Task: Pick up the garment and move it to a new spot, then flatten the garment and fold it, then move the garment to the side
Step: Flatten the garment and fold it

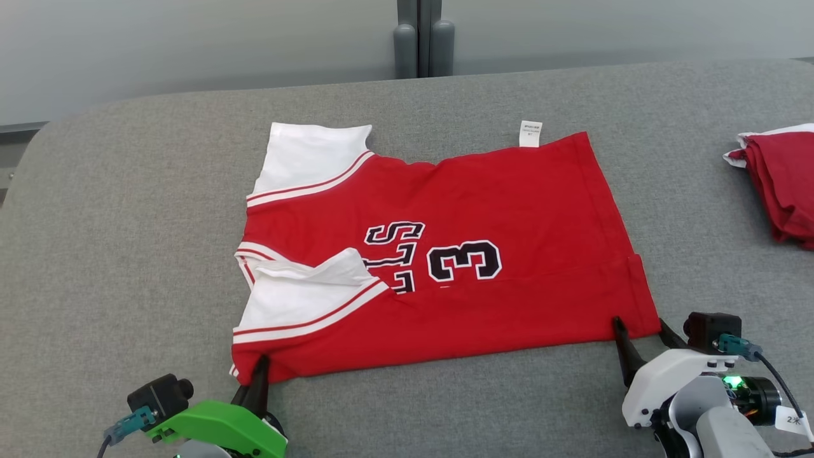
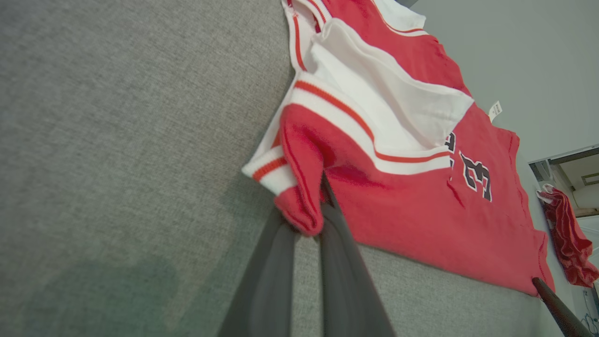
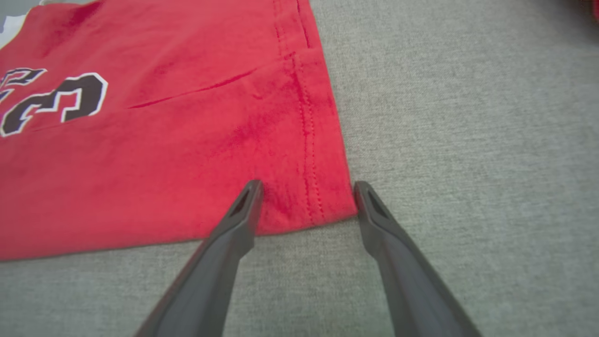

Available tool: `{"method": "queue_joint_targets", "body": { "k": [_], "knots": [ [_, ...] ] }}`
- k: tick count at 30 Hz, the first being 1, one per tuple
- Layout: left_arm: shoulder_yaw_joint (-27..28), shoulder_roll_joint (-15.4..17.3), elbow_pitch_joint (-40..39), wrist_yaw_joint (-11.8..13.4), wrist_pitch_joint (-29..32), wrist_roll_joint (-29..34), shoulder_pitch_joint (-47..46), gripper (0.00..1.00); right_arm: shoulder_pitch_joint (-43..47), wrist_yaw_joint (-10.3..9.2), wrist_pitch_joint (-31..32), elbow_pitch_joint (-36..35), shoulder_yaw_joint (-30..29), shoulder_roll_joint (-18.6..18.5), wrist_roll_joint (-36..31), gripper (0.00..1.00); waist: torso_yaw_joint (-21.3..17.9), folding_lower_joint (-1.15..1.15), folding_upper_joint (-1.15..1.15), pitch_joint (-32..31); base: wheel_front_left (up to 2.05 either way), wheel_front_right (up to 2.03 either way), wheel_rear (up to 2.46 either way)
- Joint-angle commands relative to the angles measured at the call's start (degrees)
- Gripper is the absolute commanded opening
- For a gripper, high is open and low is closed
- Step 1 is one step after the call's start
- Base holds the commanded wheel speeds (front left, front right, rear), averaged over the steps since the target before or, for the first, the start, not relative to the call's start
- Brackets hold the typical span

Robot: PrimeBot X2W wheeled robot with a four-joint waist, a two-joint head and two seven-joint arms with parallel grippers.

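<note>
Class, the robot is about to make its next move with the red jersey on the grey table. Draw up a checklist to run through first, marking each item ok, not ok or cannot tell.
1. Left gripper shut on the jersey: ok.
2. Right gripper shut on the jersey: not ok; its fingers stand open either side of the hem corner.
3. Near sleeve folded onto the body: ok.
4. Other red garment lies apart from the jersey: ok.
5. Left grip holds every layer: cannot tell.
</note>
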Motion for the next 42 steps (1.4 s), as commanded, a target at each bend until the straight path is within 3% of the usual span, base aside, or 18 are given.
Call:
{"method": "queue_joint_targets", "body": {
  "k": [1, 2, 3, 5, 14, 24, 31, 32, 33, 34, 35, 42],
  "knots": [
    [0.2, 0.7, -0.4, -0.4, -0.5, 0.6, 0.1, 0.00, -0.8, -0.06, 0.2, 0.6, 0.2, -0.2, 1.2, 0.45, 0.2, 0.00, 0.00, 0.0, 0.00, 0.00, 0.00],
    [0.1, 0.8, -0.6, -0.5, -0.5, 0.7, 0.0, 0.00, -1.0, -0.06, 0.2, 0.8, 0.3, -0.2, 1.5, 0.38, 0.2, 0.00, 0.00, -0.1, 0.00, 0.00, 0.00],
    [0.0, 1.0, -0.9, -0.8, -0.4, 0.9, -0.1, 0.00, -1.3, -0.06, -0.2, 0.9, 0.3, -0.2, 1.8, 0.17, 0.2, 0.00, 0.00, -0.2, 0.00, 0.00, 0.00],
    [-0.2, 1.4, -1.5, -1.0, -0.3, 1.2, -0.5, 0.00, -1.8, -0.06, -0.9, 0.8, -0.2, -0.2, 1.5, 0.00, 0.2, 0.00, 0.00, -0.4, 0.00, 0.00, 0.00],
    [-1.5, 4.3, -7.2, -0.9, 1.7, 2.5, -0.1, 0.00, -0.8, -0.06, -1.2, -4.0, -2.2, -0.2, 3.1, 0.00, -0.3, 0.00, 0.00, -2.3, 0.00, 0.00, 0.00],
    [-1.7, 7.9, -16.6, 2.6, 6.0, 1.4, 10.8, 0.00, 11.3, -0.06, 2.9, -16.2, -4.7, -0.2, 6.6, 0.00, -1.2, 0.00, 0.00, -3.9, 0.00, 0.00, 0.00],
    [-2.2, 8.5, -16.1, 3.9, 7.8, 0.8, 14.2, 0.00, 15.9, -0.07, 4.8, -19.1, -4.5, -0.2, 8.2, 0.00, -2.2, 0.00, 0.00, -4.3, 0.00, 0.00, 0.00],
    [-2.3, 8.2, -15.7, 3.9, 7.8, 0.7, 14.2, 0.00, 16.1, -0.07, 5.0, -18.9, -4.2, -0.2, 8.4, 0.13, -2.3, 0.00, 0.00, -4.4, 0.00, 0.00, 0.00],
    [-2.3, 8.1, -15.4, 4.0, 7.6, 0.7, 14.1, 0.08, 16.3, -0.07, 5.0, -18.7, -3.9, -0.2, 8.5, 0.39, -2.3, 0.00, 0.00, -4.4, 0.00, 0.00, 0.00],
    [-2.3, 8.0, -15.2, 4.1, 7.3, 0.9, 14.0, 0.33, 16.3, -0.07, 5.0, -18.6, -3.8, -0.2, 8.4, 0.86, -2.4, 0.00, 0.00, -4.4, 0.00, 0.00, 0.00],
    [-2.4, 8.0, -15.0, 4.1, 7.2, 1.1, 13.9, 1.00, 16.4, -0.07, 5.0, -18.5, -3.6, -0.3, 8.3, 1.00, -2.4, 0.00, 0.00, -4.4, 0.00, 0.00, 0.00],
    [-2.0, 10.0, -17.0, 4.6, 7.9, 2.2, 13.3, 1.00, 16.1, -0.07, 4.5, -19.4, -4.3, -0.2, 7.1, 1.00, -2.5, 0.00, 0.00, -3.8, 0.00, 0.00, 0.00]
  ]
}}
